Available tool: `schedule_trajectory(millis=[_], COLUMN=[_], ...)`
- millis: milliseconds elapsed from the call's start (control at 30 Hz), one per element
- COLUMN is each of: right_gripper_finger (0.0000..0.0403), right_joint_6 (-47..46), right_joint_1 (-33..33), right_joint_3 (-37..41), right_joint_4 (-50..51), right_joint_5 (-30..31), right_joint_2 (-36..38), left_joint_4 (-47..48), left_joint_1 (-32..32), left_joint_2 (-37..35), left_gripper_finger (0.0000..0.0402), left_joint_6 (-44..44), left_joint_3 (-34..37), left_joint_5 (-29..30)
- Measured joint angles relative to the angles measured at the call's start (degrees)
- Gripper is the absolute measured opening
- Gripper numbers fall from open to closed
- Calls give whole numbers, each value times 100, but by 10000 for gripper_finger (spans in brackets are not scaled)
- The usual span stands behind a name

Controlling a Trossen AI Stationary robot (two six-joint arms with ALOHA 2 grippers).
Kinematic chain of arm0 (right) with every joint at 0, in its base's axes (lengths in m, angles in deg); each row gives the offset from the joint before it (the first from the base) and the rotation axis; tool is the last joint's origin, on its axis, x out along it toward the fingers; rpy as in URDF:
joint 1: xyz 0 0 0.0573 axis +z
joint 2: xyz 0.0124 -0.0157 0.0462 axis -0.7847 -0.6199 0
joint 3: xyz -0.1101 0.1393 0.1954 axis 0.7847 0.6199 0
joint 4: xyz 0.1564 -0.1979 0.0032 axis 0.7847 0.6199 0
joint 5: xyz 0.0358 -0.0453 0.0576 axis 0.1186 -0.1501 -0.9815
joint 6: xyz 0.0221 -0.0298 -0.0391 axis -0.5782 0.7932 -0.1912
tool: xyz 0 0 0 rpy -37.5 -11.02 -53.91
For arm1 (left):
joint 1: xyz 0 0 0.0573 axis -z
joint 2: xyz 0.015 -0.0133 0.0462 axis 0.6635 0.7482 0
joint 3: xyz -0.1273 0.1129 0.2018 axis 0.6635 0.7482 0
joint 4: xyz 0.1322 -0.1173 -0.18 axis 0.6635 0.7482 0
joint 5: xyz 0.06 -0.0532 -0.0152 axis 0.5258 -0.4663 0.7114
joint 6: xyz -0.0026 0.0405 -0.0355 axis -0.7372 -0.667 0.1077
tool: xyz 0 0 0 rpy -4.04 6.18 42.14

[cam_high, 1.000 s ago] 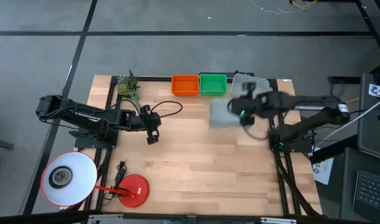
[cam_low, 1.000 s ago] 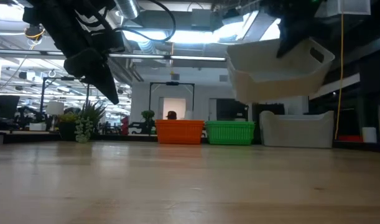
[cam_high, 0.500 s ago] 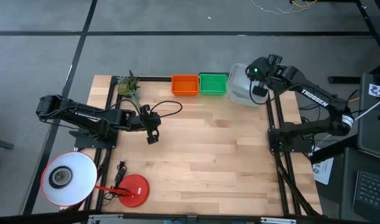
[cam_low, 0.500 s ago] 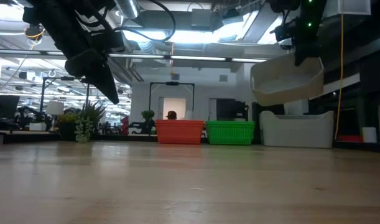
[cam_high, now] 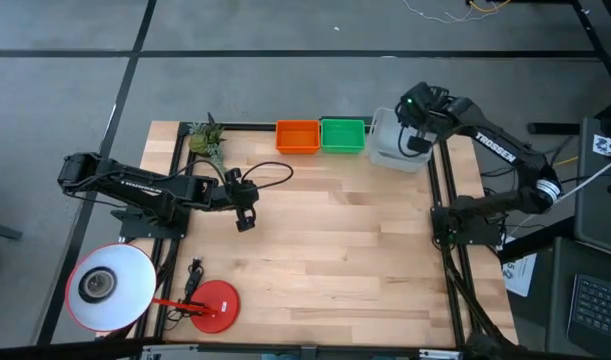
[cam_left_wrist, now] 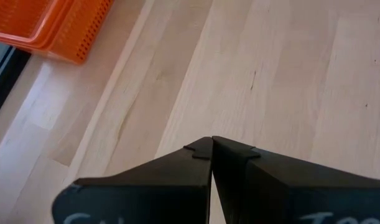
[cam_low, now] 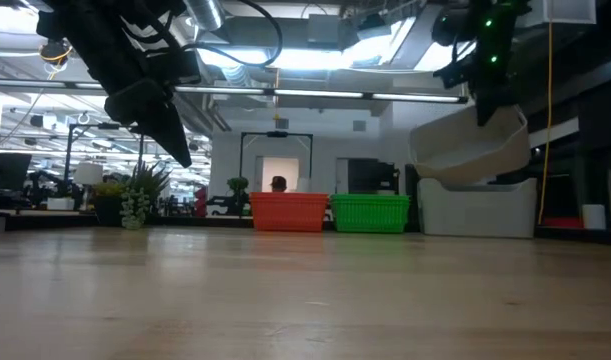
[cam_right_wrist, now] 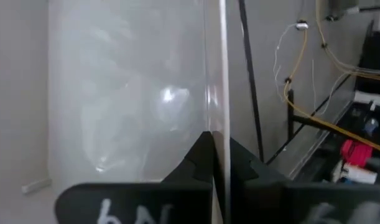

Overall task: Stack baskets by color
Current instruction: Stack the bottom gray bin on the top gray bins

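My right end effector (cam_high: 417, 142) is clamped on the rim of a pale grey basket (cam_low: 472, 150), tilted above the grey stack (cam_low: 477, 208) at the counter's (cam_high: 325, 240) far right corner. Releasing tilted risks jamming. Left end effector (cam_high: 245, 222) idles closed, empty.

Along the far edge of the table (cam_high: 315, 250) three lots of baskets stand in a row: one basket stack (cam_high: 297, 136) on the left, a second basket stack (cam_high: 342, 134) touching it in the middle, and a third basket stack (cam_low: 480, 206) at the right end. Just above that last one hangs a tilted basket (cam_low: 472, 152), its wall pinched in the right gripper (cam_high: 417, 143). A plant (cam_high: 206, 139) sits at the far left corner. The left gripper (cam_high: 245, 222) hangs over the left-middle boards. A lamp (cam_high: 110, 285) stands by the near left corner.
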Motion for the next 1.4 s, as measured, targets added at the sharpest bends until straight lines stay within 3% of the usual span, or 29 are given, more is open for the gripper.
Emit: schedule_trajectory(millis=[167, 400, 633, 1133, 1400], right_gripper_finger=[6, 40, 72, 76, 76], right_joint_6=[167, 153, 127, 177, 405], right_joint_1=[-128, -385, -687, -662, -660], right_joint_3=[2, 2, 2, 2, 2], right_joint_4=[-318, -410, -392, -402, -444], right_joint_5=[-189, -953, -1024, -1256, -1681], right_joint_2=[-334, -600, -699, -370, -370], left_joint_4=[0, 0, 0, 0, -2], left_joint_1=[0, 0, 0, 0, 0], left_joint_2=[0, 0, 0, 0, 0], left_gripper_finger=[1, 1, 1, 1, 1], left_joint_6=[0, 4, 28, 28, 28], left_joint_3=[0, 0, 0, 0, 0], left_joint_5=[0, 0, -2, -3, -4])
